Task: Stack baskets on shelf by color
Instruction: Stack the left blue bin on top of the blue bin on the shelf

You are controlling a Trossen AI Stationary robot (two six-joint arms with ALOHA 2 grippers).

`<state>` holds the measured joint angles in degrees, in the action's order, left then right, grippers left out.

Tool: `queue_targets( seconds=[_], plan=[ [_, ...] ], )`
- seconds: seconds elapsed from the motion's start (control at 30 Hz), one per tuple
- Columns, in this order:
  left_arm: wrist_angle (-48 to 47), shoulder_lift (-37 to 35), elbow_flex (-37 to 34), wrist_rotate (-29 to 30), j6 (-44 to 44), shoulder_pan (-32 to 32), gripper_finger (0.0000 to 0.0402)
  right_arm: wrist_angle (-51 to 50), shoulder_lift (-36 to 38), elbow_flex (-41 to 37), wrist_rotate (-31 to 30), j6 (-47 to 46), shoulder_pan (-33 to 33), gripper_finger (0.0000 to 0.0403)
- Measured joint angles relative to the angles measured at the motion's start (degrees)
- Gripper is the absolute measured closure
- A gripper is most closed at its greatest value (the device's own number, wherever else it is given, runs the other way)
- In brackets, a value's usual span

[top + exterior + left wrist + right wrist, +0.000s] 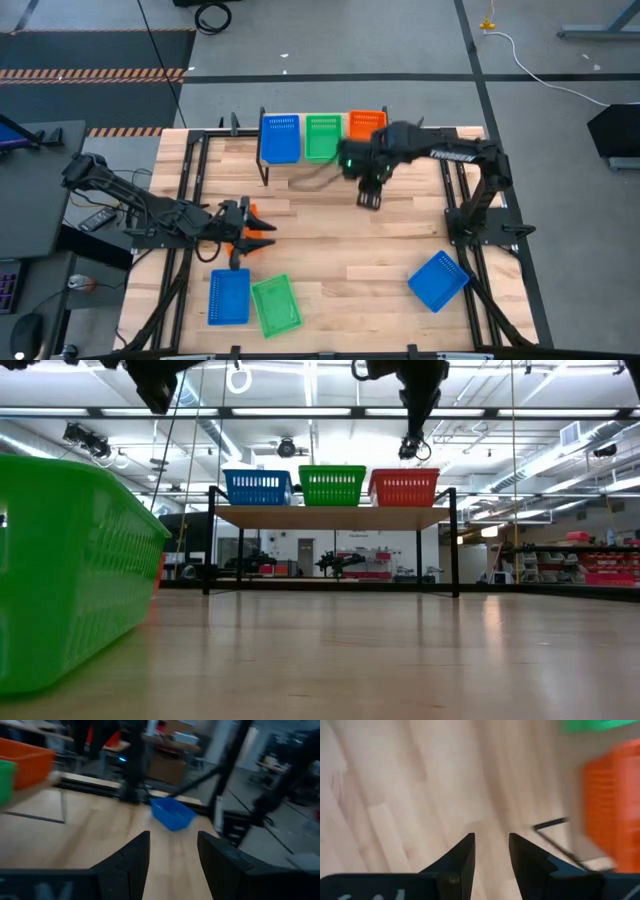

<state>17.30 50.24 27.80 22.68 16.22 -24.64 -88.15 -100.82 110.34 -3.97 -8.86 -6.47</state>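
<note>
While shelved [302, 162], three baskets [322, 137] empty.

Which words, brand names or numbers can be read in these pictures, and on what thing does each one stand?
"TROSSEN": white letters on the right arm, high view, small and only just readable.
Nothing readable on the baskets or the shelf; the signs in the room behind are too small to read.

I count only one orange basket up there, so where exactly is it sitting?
The orange basket sits on the shelf at the table's far edge, at the row's right end beside the green basket, seen from above.
</note>
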Motion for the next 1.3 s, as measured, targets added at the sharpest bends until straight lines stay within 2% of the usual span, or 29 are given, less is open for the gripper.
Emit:
queue_targets(
  seconds=[0.1,0.23,0.43,0.53,0.63,0.7,0.77,0.93,1.03,1.13,1.3],
  plan=[
    [-5.99,0.79,2.94,-0.48,1.54,-0.84,0.023,2.2,-0.11,-4.62,-0.28,-0.71,4.41,0.0277],
    [-10.71,3.51,5.62,1.42,1.6,-2.85,0.023,10.47,0.04,-11.93,-0.83,-3.5,10.35,0.0277],
    [-12.64,7.39,9.78,2.45,1.61,-4.16,0.023,28.02,0.11,-22.82,-1.31,-6.57,18.54,0.0277],
    [-14.86,9.64,12.0,5.41,1.77,-5.54,0.023,38.17,0.11,-28.83,-3.14,-7.91,22.17,0.0277],
    [-17.45,12.99,14.34,9.01,3.47,-6.44,0.023,47.58,0.11,-34.85,-3.31,-6.07,24.69,0.0277],
    [-21.98,15.18,16.21,8.92,6.0,-6.8,0.023,52.42,0.11,-37.95,-3.83,-3.95,25.49,0.0277],
    [-28.78,17.57,19.31,7.34,10.76,-7.06,0.023,55.24,0.11,-39.59,-4.49,-2.43,25.52,0.0277],
    [-55.56,23.43,30.97,1.83,23.89,-9.27,0.023,57.44,0.11,-40.39,-6.77,0.33,24.55,0.0277],
    [-66.31,26.73,37.81,-2.72,29.5,-11.23,0.023,57.49,0.11,-40.39,-7.13,0.44,24.34,0.0277],
    [-71.24,29.77,42.77,-9.8,36.53,-13.7,0.023,57.52,0.13,-40.75,-7.02,0.45,24.76,0.0277],
    [-70.82,34.45,45.15,-18.99,50.29,-18.98,0.023,60.2,0.13,-42.81,-6.76,3.04,25.54,0.0277]
  ],
)
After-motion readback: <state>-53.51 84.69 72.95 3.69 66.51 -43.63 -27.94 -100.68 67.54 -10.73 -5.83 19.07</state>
